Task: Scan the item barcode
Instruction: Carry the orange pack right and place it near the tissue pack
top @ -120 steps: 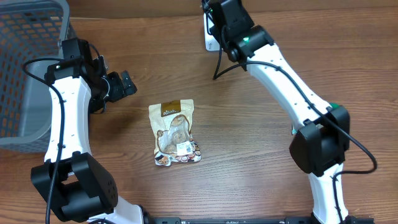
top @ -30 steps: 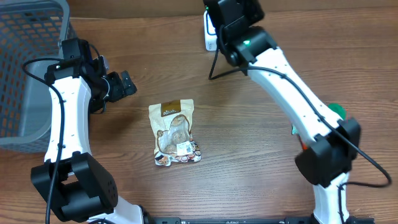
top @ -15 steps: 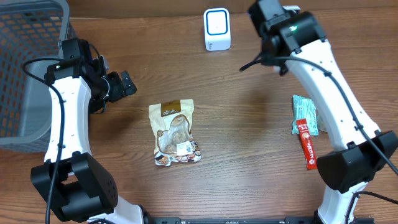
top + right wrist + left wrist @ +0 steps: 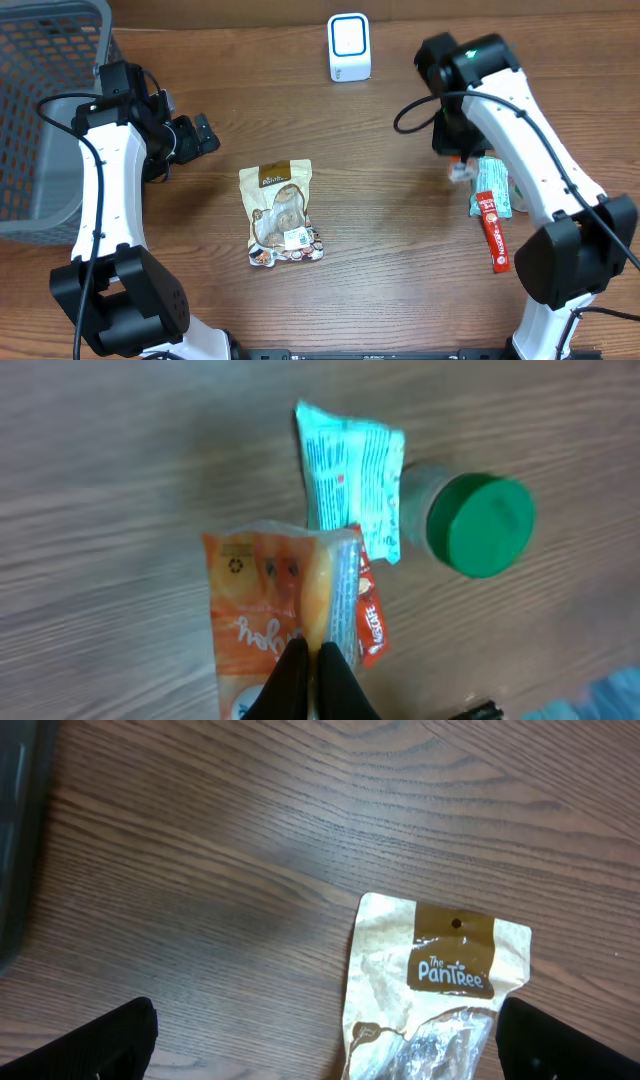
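Pinching the orange packet [image 4: 265, 595] by one edge, right tool [image 4: 312, 660] is closed on it. It hangs above the teal wrapper [image 4: 350, 475], well apart from the scanner [image 4: 349, 47]; looks like the drop-off side. Left tool [image 4: 185, 148] is wide open and empty beside the brown pouch [image 4: 281, 212], probably next.

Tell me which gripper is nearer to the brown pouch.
Left. In the overhead view the open left gripper hangs close beyond the upper left corner of the pouch; the right gripper, shut on an orange packet, is much farther off to its right.
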